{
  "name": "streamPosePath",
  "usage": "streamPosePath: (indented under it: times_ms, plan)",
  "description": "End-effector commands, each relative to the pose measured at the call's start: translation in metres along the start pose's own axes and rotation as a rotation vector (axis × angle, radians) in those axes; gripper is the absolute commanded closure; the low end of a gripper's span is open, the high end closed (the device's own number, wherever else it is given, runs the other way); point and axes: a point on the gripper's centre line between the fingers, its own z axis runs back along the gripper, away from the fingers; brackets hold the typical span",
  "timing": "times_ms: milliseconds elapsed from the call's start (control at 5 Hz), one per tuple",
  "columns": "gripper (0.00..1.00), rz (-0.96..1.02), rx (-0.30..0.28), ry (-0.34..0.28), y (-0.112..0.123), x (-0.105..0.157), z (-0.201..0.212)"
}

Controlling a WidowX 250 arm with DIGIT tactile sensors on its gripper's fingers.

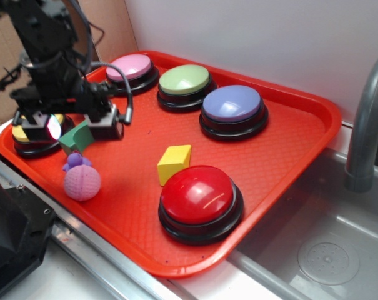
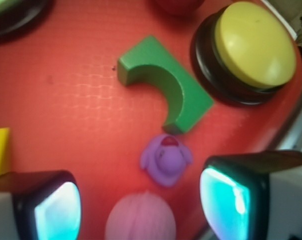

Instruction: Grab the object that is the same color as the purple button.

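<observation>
The small lavender-purple lumpy toy (image 1: 75, 162) lies on the red tray (image 1: 288, 119) at its near left, touching the pink textured ball (image 1: 82, 182). In the wrist view the toy (image 2: 166, 159) sits just ahead of the gap between my fingers, with the pink ball (image 2: 141, 217) nearer, between them. My gripper (image 1: 67, 128) (image 2: 141, 205) is open and empty, held above the tray over the green arch block (image 1: 77, 137). The purple button (image 1: 233, 110) stands at the tray's far right.
The green arch block (image 2: 163, 82) lies beyond the toy. A yellow button (image 2: 253, 45) is at the left edge, pink (image 1: 132, 69) and green (image 1: 185, 84) buttons at the back, a red button (image 1: 200, 201) and yellow block (image 1: 174, 164) in front. A sink and faucet (image 1: 363, 125) lie right.
</observation>
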Motion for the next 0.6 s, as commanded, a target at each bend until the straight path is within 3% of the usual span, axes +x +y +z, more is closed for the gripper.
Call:
streamPosePath:
  times_ms: [0, 400]
  plan:
    - [0.0, 0.003, 0.029, -0.031, 0.009, 0.008, -0.036]
    - [0.0, 0.01, 0.023, -0.028, 0.014, 0.006, -0.05]
